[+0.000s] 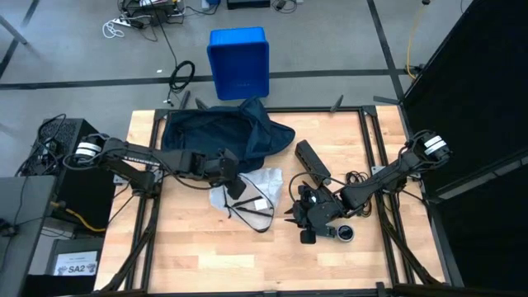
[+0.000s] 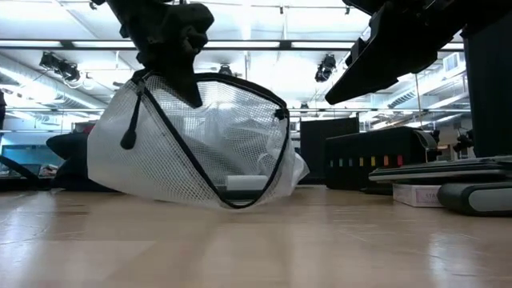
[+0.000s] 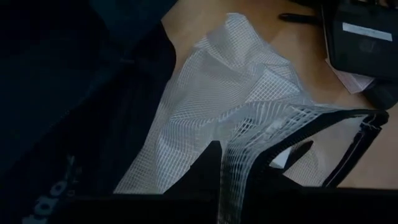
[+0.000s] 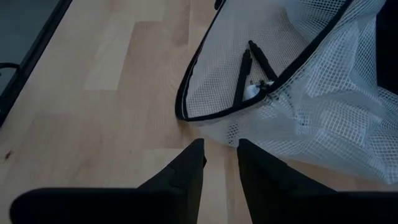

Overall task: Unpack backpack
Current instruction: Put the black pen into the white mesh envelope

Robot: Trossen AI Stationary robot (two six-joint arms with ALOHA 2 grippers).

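The dark navy backpack (image 1: 219,136) lies slumped at the far middle of the table. Just in front of it is a white mesh pouch (image 1: 252,194) with a black-trimmed opening and a black pull cord (image 2: 132,120). My left gripper (image 1: 233,180) is above the pouch and shut on it. My right gripper (image 4: 221,152) hovers over bare wood to the pouch's right. Its fingers point at the pouch, stand a little apart and have nothing between them. My left gripper pinches the pouch's upper edge (image 3: 233,177), beside the black trim of the opening, between its two fingers. The fingers slant down from above on the table's left side. The pouch hangs below them, its opening held up, and its bottom (image 2: 232,200) rests on the table.
A long black case (image 1: 312,159), a heap of black items and cables (image 1: 359,177) and a round thing (image 1: 343,233) lie on the right half, by my right arm. A bright blue bin (image 1: 239,62) stands on the floor beyond the far edge. Bare wood lies along the near edge.
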